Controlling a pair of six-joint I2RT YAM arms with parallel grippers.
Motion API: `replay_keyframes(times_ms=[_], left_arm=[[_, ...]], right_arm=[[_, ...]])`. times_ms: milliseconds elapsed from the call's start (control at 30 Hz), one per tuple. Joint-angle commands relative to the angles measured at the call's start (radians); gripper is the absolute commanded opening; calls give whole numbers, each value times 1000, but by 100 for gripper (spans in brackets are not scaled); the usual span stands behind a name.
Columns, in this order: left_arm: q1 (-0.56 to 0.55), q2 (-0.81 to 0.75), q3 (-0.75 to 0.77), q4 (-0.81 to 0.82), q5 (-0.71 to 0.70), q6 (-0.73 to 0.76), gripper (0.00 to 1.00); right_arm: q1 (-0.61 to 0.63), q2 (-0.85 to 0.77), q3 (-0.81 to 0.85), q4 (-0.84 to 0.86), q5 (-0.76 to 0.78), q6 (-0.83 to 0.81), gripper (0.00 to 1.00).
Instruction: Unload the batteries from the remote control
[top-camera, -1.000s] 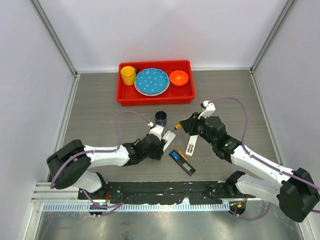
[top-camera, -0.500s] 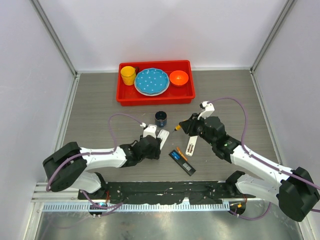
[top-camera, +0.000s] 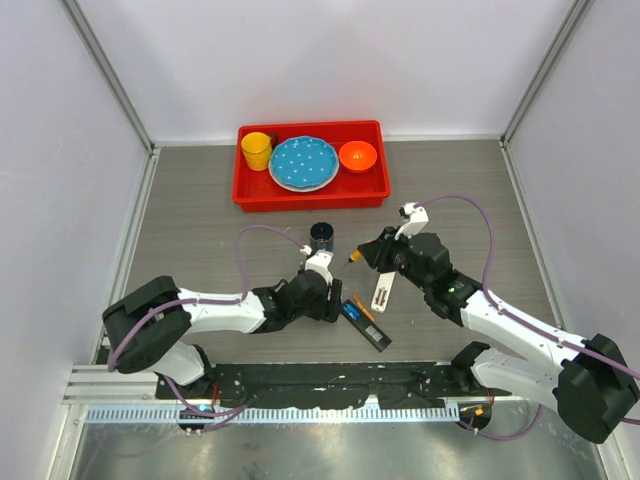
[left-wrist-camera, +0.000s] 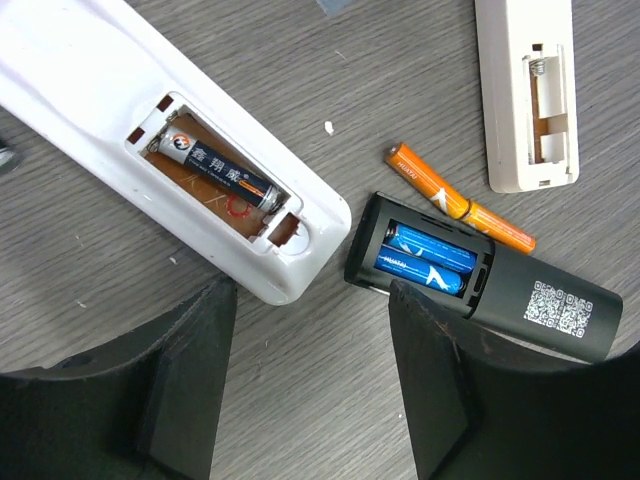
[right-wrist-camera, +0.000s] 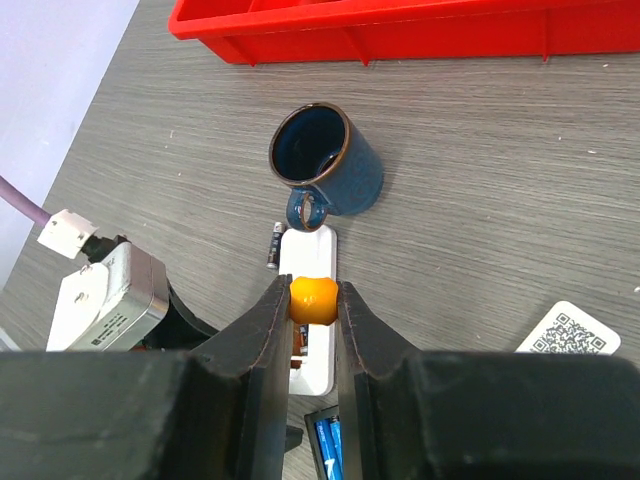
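The left gripper (left-wrist-camera: 312, 310) stands wide with nothing between its fingers. Just ahead of it lie a white plastic remote control (left-wrist-camera: 90, 90), one dark grey cylindrical battery (left-wrist-camera: 222, 172) in its uncovered bay, and a black remote control (left-wrist-camera: 540, 295) holding two blue batteries (left-wrist-camera: 425, 262). Orange batteries (left-wrist-camera: 460, 208) lie loose just beyond on the grey wood-grain table (left-wrist-camera: 310, 400). The right gripper (right-wrist-camera: 313, 288) is clamped on an orange-handled screwdriver (right-wrist-camera: 313, 300).

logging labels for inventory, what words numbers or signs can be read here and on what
No word or number reads clearly.
QR code, no words: on the black remote.
White Chinese characters, too blurred to quote: dark grey battery in the white remote.
White print, unreadable: blue batteries.
Pale print, too small: orange battery.
Second QR code: a white piece, right wrist view.
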Motion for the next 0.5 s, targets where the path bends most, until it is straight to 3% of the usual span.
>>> replay_keyframes(times_ms=[0, 300, 467], left_arm=[[-7, -11, -13, -15, 20, 7, 67], [62, -189, -56, -35, 75, -35, 67], [208, -243, -132, 42, 268, -120, 61]], right_arm=[[-1, -17, 4, 40, -22, -4, 1], [-1, 53, 7, 115, -116, 1, 1], [-1, 96, 10, 147, -134, 7, 1]])
